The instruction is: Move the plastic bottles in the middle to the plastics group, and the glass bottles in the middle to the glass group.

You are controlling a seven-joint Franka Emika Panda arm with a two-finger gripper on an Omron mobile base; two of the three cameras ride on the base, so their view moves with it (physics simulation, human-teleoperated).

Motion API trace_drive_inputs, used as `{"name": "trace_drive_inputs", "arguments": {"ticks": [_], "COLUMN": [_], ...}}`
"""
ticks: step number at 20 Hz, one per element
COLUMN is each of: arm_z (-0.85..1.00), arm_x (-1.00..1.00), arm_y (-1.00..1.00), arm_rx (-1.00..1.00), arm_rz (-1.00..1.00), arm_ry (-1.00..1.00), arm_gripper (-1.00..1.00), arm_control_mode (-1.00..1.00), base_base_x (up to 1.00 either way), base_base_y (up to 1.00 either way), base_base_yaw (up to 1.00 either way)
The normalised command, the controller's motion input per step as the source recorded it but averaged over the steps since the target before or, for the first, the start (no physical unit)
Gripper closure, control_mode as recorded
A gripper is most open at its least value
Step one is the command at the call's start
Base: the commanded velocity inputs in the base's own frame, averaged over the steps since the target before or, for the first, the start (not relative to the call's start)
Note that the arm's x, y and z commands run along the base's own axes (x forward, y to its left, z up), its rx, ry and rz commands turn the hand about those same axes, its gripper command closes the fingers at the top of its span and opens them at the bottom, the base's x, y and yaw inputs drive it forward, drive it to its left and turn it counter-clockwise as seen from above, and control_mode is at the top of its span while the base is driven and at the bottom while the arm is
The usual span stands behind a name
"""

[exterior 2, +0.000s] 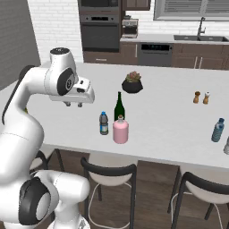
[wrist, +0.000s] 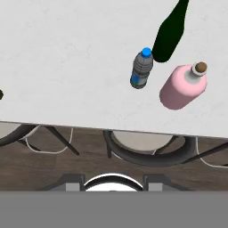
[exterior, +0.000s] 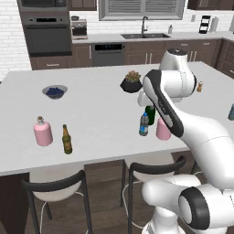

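The claw (exterior 2: 74, 104) hangs above the bench (exterior 2: 170, 120), left of the middle cluster, wide open and carrying nothing. There the water bottle (exterior 2: 103, 123), pink flask (exterior 2: 120, 129) and wine bottle (exterior 2: 119, 108) stand close together. Best to keep the jaws spread, descend onto 1 bottle from its free side, avoiding its neighbours.

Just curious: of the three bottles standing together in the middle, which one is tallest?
The dark green wine bottle; it rises above the water bottle and pink flask.
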Motion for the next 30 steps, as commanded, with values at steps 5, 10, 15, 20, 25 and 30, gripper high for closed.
{"name": "trace_drive_inputs", "arguments": {"ticks": [5, 10, 15, 20, 25, 30], "arm_z": [-0.05, -0.16, 0.04, 0.16, 0.0, -0.02], "arm_x": [-0.07, -0.1, -0.14, 0.0, 0.47, 0.35], "arm_y": [-0.11, -0.63, -0.51, -0.17, -0.44, -0.06], "arm_rx": [0.0, 0.01, 0.0, 0.0, -0.01, -0.01], "arm_rz": [-0.01, -0.01, -0.01, 0.0, 0.03, 0.0], "arm_ry": [0.1, 0.02, -0.05, -0.09, -0.06, 0.0], "arm_gripper": [-1.0, -1.0, -1.0, -1.0, -1.0, -1.0], "arm_control_mode": [-1.0, -1.0, -1.0, -1.0, -1.0, -1.0], "base_base_x": [0.0, 0.0, 0.0, 0.0, 0.0, 0.0], "base_base_y": [0.0, 0.0, 0.0, 0.0, 0.0, 0.0], "base_base_yaw": [0.0, 0.0, 0.0, 0.0, 0.0, 0.0]}}
